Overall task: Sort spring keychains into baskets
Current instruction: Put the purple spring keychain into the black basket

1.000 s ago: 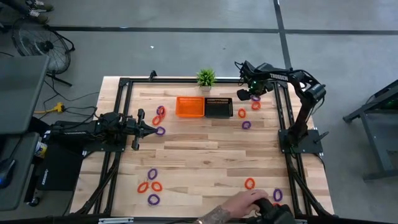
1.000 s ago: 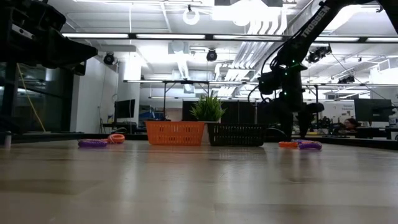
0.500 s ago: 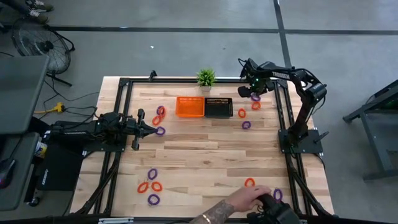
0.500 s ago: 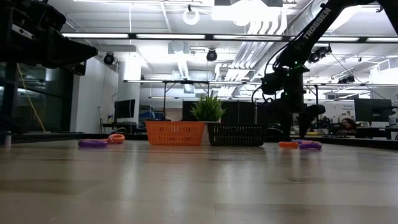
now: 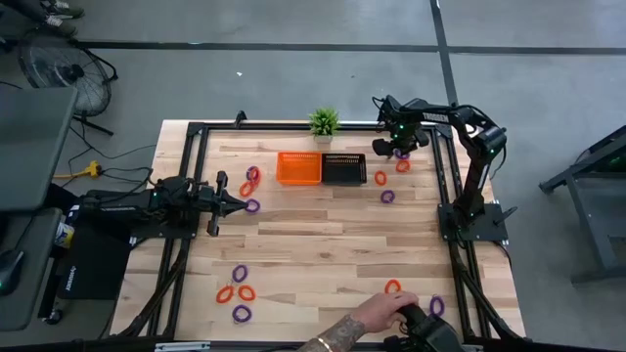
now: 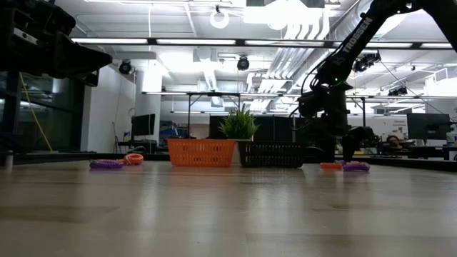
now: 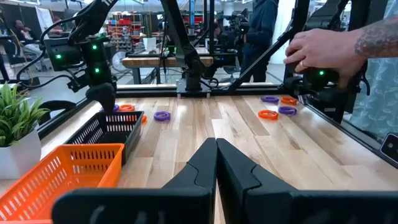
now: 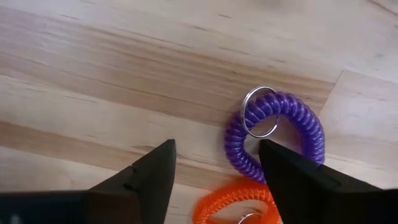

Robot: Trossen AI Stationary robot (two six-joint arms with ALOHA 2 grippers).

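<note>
I work over the desk [image 5: 323,235], taking the orange basket [image 5: 298,167] as my reference for all positions. It stands near the desk's far edge, with the black basket [image 5: 343,168] touching its right side and a small potted plant [image 5: 324,122] just behind the pair. I judge that the baskets sit side by side at mid-width so that either arm can reach both.

The right arm reaches over the far right corner, well right of the orange basket and beyond the black one. Its right gripper [image 8: 214,165] points down at the wood with the jaws about half open and closing. A purple keychain [image 8: 277,134] lies flat just ahead of them, with an orange keychain [image 8: 239,202] touching it. I judge that this stance brackets one coil for a straight-down pick.

The left arm waits to the left of the orange basket, held level well above the desk. Its left gripper [image 7: 216,168] has the jaws clenched with nothing between them.

The remaining spring keychains are loose on the desk: one cluster just left of the orange basket [image 5: 250,186], a few right of the black basket [image 5: 383,186], and two groups at the near edge [image 5: 238,290]. A person's hand [image 5: 377,315] rests among the near-right ones.

I see no keychains in either basket, so I judge sorting is at an early stage.
</note>
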